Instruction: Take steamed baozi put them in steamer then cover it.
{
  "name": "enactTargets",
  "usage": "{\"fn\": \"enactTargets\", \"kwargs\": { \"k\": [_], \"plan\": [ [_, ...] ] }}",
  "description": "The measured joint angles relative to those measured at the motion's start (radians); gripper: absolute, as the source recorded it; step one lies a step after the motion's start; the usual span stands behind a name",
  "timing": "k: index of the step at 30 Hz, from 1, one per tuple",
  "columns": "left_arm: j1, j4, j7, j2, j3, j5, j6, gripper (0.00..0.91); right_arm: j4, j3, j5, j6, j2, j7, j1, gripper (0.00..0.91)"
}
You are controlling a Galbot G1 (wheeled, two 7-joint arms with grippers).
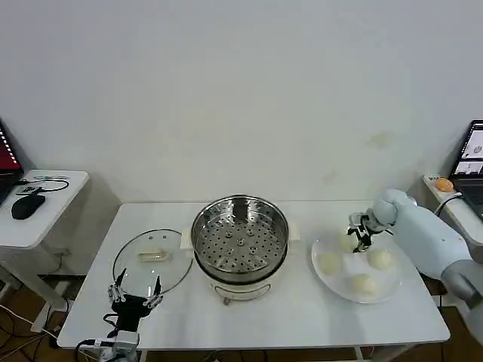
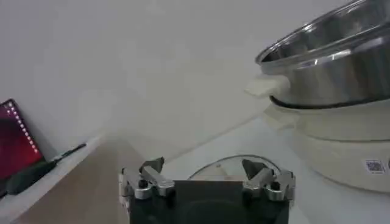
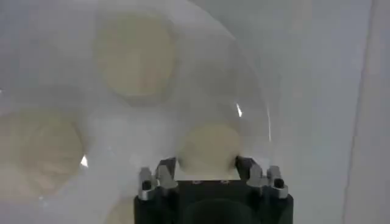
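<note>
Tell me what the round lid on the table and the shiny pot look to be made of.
Round clear lid: apparently glass, since the table shows through it, with a thin metal rim and cream bar handle. Shiny perforated pot: mirror-bright, likely stainless steel, on a matte white base, probably plastic.

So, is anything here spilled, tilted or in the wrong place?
Nothing stands out. The steamer stands upright, the glass lid lies flat beside it, and four baozi sit on the white plate.

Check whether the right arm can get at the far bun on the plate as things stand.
Probably yes. The right gripper hangs open right over that steamed baozi on the white plate, fingers on either side, with nothing between them.
</note>
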Motion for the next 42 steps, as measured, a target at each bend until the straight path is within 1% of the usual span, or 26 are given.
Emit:
{"fn": "enactTargets", "kwargs": {
  "k": [6, 12, 18, 25, 26, 34, 42],
  "plan": [
    [0.007, -0.006, -0.002, 0.001, -0.003, -0.001, -0.002, 0.907, 0.023, -0.004, 0.022, 0.002, -0.018, -0.006, 0.018, 0.625],
    [0.014, -0.010, -0.003, 0.004, -0.001, 0.001, -0.007, 0.907, 0.089, -0.026, 0.068, 0.006, -0.059, -0.009, 0.054, 0.635],
    [0.013, -0.010, -0.005, 0.009, 0.000, 0.000, -0.007, 0.907, 0.171, -0.077, 0.135, 0.010, -0.110, -0.008, 0.129, 0.635],
    [0.012, -0.017, -0.006, 0.005, -0.001, -0.002, -0.006, 0.907, 0.263, -0.167, 0.227, 0.025, -0.125, 0.001, 0.259, 0.635],
    [0.012, -0.019, -0.006, 0.003, -0.001, -0.002, -0.005, 0.907, 0.274, -0.181, 0.239, 0.026, -0.124, 0.004, 0.279, 0.625],
    [0.014, -0.027, -0.005, 0.006, -0.014, -0.014, 0.003, 0.907, 0.359, -0.314, 0.338, 0.056, -0.082, 0.040, 0.430, 0.635],
    [0.016, -0.044, -0.001, 0.010, -0.024, -0.037, 0.016, 0.907, 0.401, -0.442, 0.407, 0.114, 0.009, 0.090, 0.525, 0.625]
  ]
}}
